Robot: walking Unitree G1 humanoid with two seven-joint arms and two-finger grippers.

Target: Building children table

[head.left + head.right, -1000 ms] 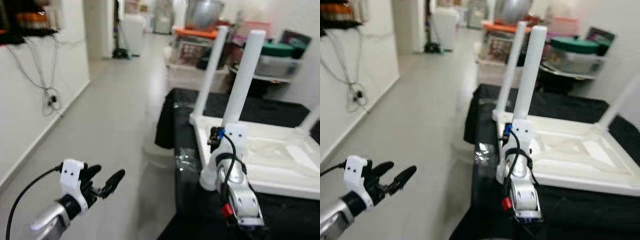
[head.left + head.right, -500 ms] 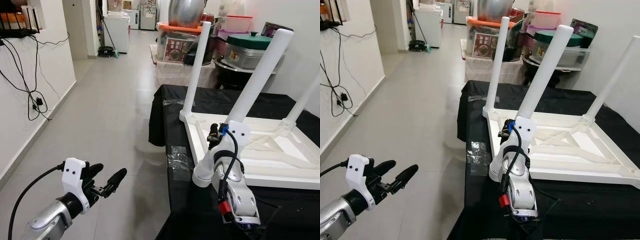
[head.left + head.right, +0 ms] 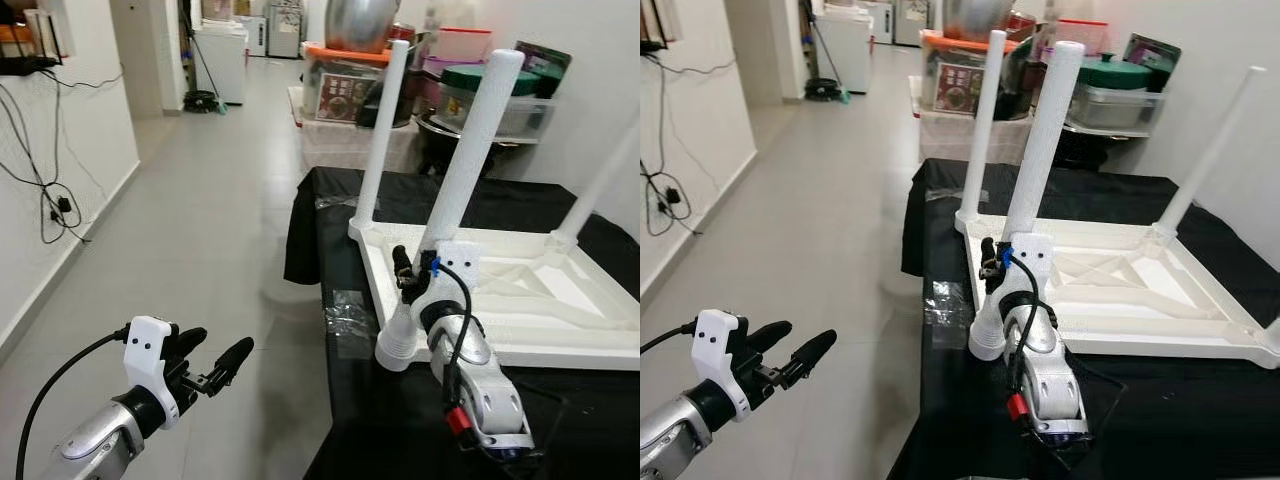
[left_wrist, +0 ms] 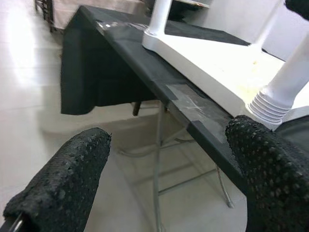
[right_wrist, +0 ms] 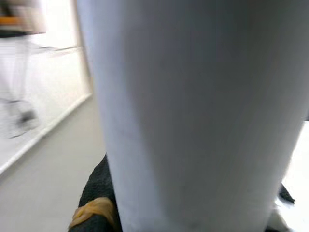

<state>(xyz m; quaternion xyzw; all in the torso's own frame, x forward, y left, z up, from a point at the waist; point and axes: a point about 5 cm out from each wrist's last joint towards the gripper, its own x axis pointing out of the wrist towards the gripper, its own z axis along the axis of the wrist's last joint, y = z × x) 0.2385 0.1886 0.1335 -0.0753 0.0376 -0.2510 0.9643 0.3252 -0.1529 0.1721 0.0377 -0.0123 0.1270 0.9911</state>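
A white wall (image 3: 60,190) ran down the left side of the room, with black cables (image 3: 45,200) drooping from a shelf high up and a pale tiled floor (image 3: 200,230) stretching back toward a doorway. High over that floor hovered the left gripper (image 3: 212,362), its two black fingers (image 4: 63,183) spread apart with nothing between them, well apart from the work surface.

Further right stood a table draped in black cloth (image 3: 330,215), one corner patched with clear tape (image 3: 347,310). On it lay the children's table (image 3: 520,300), white plastic and flipped upside down, its underside ribs facing up. I counted three legs standing upright: one at the far left corner (image 3: 380,130), one at the near left corner (image 3: 460,160), and one at the far right (image 3: 1205,150), thinner-looking in the distance. The near left leg had a ribbed collar (image 3: 395,345) where it met the frame.

The right gripper (image 3: 408,272) was pressed up against that near leg low down, just above the collar; one black fingertip showed to the leg's left, but whether the jaws actually clamped the leg I could not tell. Its wrist camera saw the white leg (image 5: 193,116) right up close.

Behind the table, stacked storage boxes (image 3: 350,85), a green-lidded container (image 3: 1120,85) and a big metal pot (image 3: 355,20) crowded the back of the room.
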